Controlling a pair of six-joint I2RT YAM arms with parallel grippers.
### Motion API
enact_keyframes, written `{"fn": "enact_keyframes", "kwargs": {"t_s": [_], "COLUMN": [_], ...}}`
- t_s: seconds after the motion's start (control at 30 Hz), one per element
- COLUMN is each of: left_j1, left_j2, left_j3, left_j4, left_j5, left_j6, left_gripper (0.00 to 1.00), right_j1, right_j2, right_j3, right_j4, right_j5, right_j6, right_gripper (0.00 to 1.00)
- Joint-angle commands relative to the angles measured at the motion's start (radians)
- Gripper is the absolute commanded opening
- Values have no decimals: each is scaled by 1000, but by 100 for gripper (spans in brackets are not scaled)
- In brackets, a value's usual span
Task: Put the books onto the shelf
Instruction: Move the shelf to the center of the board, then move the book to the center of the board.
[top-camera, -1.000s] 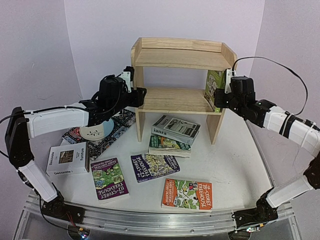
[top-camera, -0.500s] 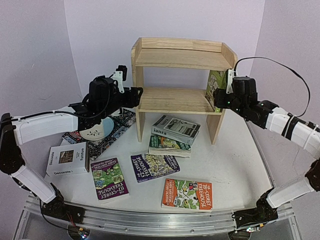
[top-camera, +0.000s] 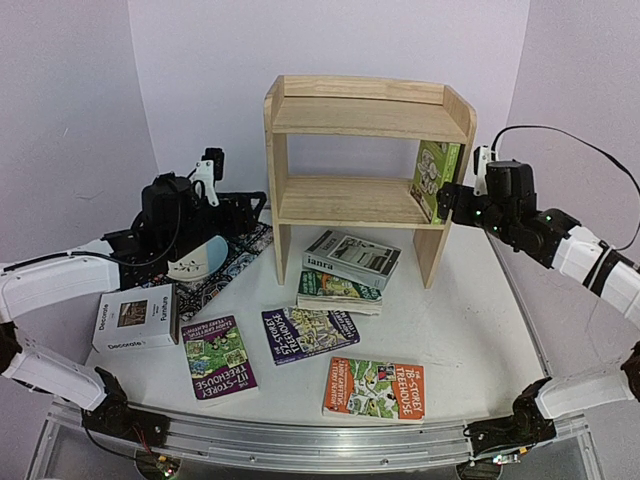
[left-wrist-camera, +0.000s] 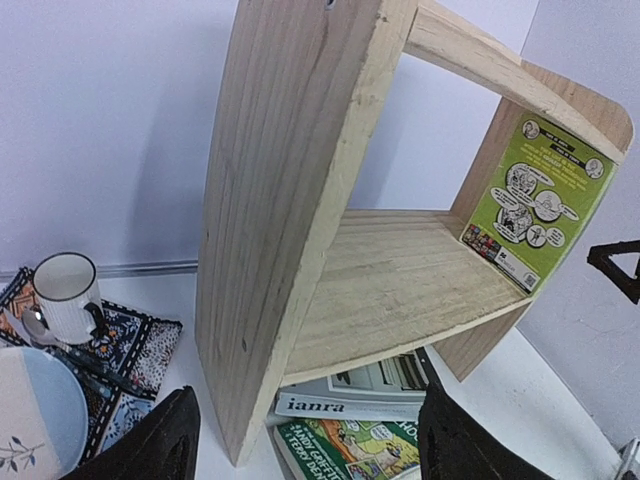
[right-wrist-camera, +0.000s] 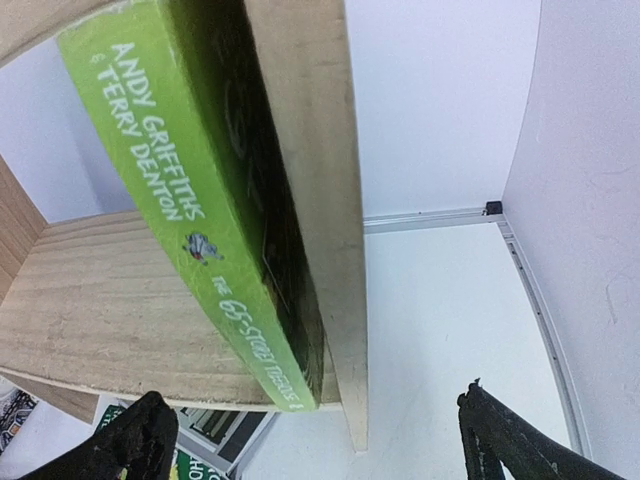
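Closest to my bases lies the orange book (top-camera: 374, 388), flat and cover up, its long axis running left to right, on my right arm's side. A little farther out, the purple book (top-camera: 218, 356) and the dark purple book (top-camera: 303, 333) lie flat, near each other but apart. The white Decorate book (top-camera: 136, 318) sits to their left. Beyond those, the ianra book (top-camera: 352, 257) rests on the light green book (top-camera: 338, 290), a stack partly under the shelf (top-camera: 360, 115), roughly between my arms.

My left gripper (top-camera: 250, 205) hangs beside the shelf's left panel, fingers spread and empty. My right gripper (top-camera: 445, 195) hovers at the right panel, also spread wide. The green book (top-camera: 430, 180) stands upright on the lower tier against that panel. Whether my right fingertips brush it, I can't make out.

By my reckoning the Decorate book lies below and nearer than my left gripper, which is the closer arm for it.
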Motion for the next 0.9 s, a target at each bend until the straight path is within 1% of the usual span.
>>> {"fn": "enact_keyframes", "kwargs": {"t_s": [0.0,0.03,0.13,0.2,0.37,0.43,0.57,0.67,0.8,0.83,0.87], "left_j1": [0,0,0,0,1,0,0,0,-4,-12,-45], "left_j2": [-84,-94,-112,-121,-161,-172,-175,-169,-118,-99,-65], "left_j3": [-86,-101,-141,-167,-247,-277,-323,-343,-356,-361,-353], "left_j4": [15,11,-21,-35,-58,-59,-69,-73,-40,-27,-19], "left_j5": [35,34,34,43,54,60,44,53,160,178,179], "left_j6": [-68,-80,-142,-180,-294,-333,-452,-506,-538,-548,-543], "left_gripper": [80,83,96,99,100,100,100,100,99,99,98], "right_j1": [2,2,3,2,3,3,3,2,3,3,3], "right_j2": [-48,-53,-86,-114,-174,-194,-260,-298,-258,-232,-209], "right_j3": [-27,-36,-82,-118,-192,-234,-342,-406,-441,-449,-458], "right_j4": [-88,-108,-152,-171,-296,-334,-346,-321,-316,-316,-316], "right_j5": [-52,-65,-101,-128,-203,-223,-282,-367,-516,-542,-588], "right_j6": [33,40,58,84,173,177,185,213,242,251,260], "right_gripper": [98,98,98,98,98,98,98,98,98,98,98]}}
